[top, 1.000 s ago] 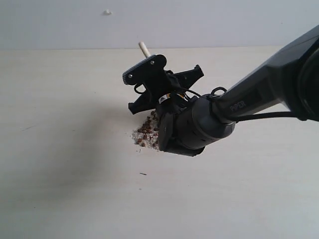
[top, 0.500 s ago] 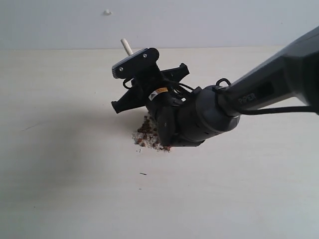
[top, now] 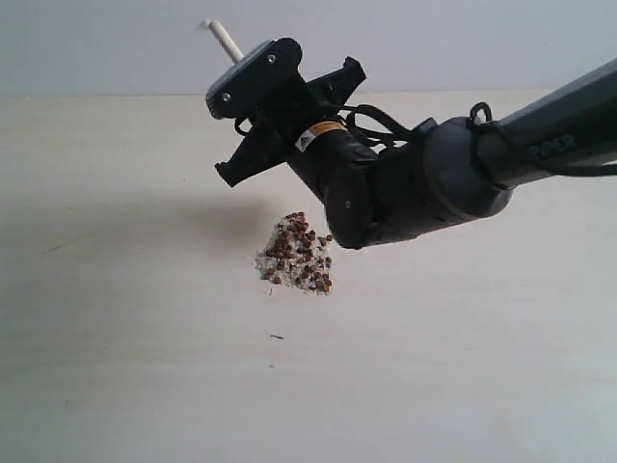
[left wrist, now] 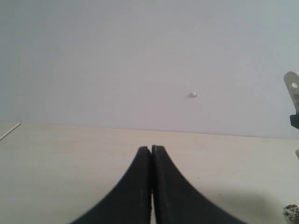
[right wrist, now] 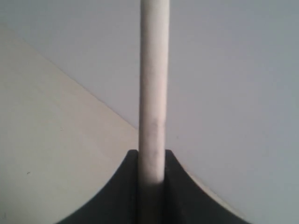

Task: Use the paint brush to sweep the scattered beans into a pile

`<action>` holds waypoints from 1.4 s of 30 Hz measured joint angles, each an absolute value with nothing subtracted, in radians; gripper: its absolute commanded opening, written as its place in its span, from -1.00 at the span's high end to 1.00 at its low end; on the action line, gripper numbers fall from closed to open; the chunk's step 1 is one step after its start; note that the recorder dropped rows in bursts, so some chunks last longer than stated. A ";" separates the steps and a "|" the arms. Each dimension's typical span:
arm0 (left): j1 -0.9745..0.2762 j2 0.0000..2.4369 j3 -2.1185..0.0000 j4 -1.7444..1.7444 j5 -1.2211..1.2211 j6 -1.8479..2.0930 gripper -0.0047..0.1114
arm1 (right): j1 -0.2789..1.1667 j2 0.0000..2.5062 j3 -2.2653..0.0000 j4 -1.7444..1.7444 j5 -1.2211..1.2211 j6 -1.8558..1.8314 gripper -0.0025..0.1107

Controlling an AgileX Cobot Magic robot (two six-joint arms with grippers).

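- Right claw (top: 249, 75): jaws nearly closed, clamped on the brush (right wrist: 153, 93) by its handle; hangs over the table (top: 116, 289), above and slightly left of the pile (top: 299, 253) in the exterior view.
- Brush long axis: tilted, free handle end up-left toward the wall (top: 434, 39); bristle end hidden behind the wrist (top: 424, 188), so cannot tell whether clear of the table.
- Beans (top: 307, 236): gathered with whitish crumbs (top: 265, 258) into one compact pile, apart from the claw, nothing over them.
- Left claw (left wrist: 152, 150): shut, empty, well off to the side; pile only at the edge of its view.
- Judgement: right arm far nearer; for any further stroke, bristles down beside the pile, then inward; probably close to done.
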State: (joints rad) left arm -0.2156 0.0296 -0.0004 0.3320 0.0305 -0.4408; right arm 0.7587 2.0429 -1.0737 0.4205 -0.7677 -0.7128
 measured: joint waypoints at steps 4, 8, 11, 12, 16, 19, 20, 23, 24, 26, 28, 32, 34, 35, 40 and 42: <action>-0.216 0.030 0.000 0.332 0.030 -0.441 0.92 | 0.648 2.043 -1.046 -0.032 -0.768 -0.396 0.96; -0.216 0.030 0.000 0.332 0.030 -0.441 0.92 | 0.526 2.055 -1.046 -0.502 -0.859 -0.057 0.96; -0.216 0.030 0.000 0.332 0.030 -0.441 0.92 | 0.452 2.088 -1.046 -0.674 -0.958 0.063 0.96; -0.216 0.030 0.000 0.332 0.030 -0.441 0.92 | 0.430 2.100 -1.046 -0.694 -0.979 0.084 0.96; -0.216 0.030 0.000 0.332 0.030 -0.441 0.92 | 0.367 2.150 -1.057 -0.751 -1.090 0.123 0.96; -0.216 0.030 0.000 0.332 0.030 -0.441 0.92 | 0.347 2.188 -1.106 -0.841 -1.145 0.182 0.96; -0.216 0.030 0.000 0.332 0.030 -0.441 0.92 | 0.346 2.201 -1.132 -0.875 -1.153 0.207 0.96; -0.216 0.030 0.000 0.332 0.030 -0.441 0.92 | 0.346 2.237 -1.217 -0.968 -1.170 0.280 0.96; -0.216 0.030 0.000 0.332 0.030 -0.441 0.92 | 0.346 2.250 -1.245 -0.996 -1.175 0.307 0.96; -0.216 0.030 0.000 0.332 0.030 -0.441 0.92 | 0.346 2.274 -1.286 -1.042 -1.177 0.345 0.96; -0.216 0.030 0.000 0.332 0.030 -0.441 0.92 | 0.346 2.294 -1.319 -1.091 -1.179 0.360 0.96; -0.216 0.030 0.000 0.332 0.030 -0.441 0.92 | 0.339 2.335 -1.363 -1.173 -1.183 0.383 0.96; -0.216 0.030 0.000 0.332 0.030 -0.441 0.92 | 0.325 2.352 -1.375 -1.188 -1.188 0.388 0.96; -0.216 0.030 0.000 0.332 0.030 -0.441 0.92 | 0.316 2.358 -1.383 -1.198 -1.191 0.390 0.96; -0.216 0.030 0.000 0.332 0.030 -0.441 0.92 | 0.267 2.379 -1.398 -1.229 -1.208 0.423 0.96; -0.216 0.030 0.000 0.332 0.030 -0.441 0.92 | 0.253 2.386 -1.398 -1.252 -1.217 0.446 0.96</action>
State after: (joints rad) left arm -0.2156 0.0296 -0.0004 0.3320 0.0305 -0.4408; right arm 0.2530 2.3855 -1.3979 -1.2521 -1.2175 0.4465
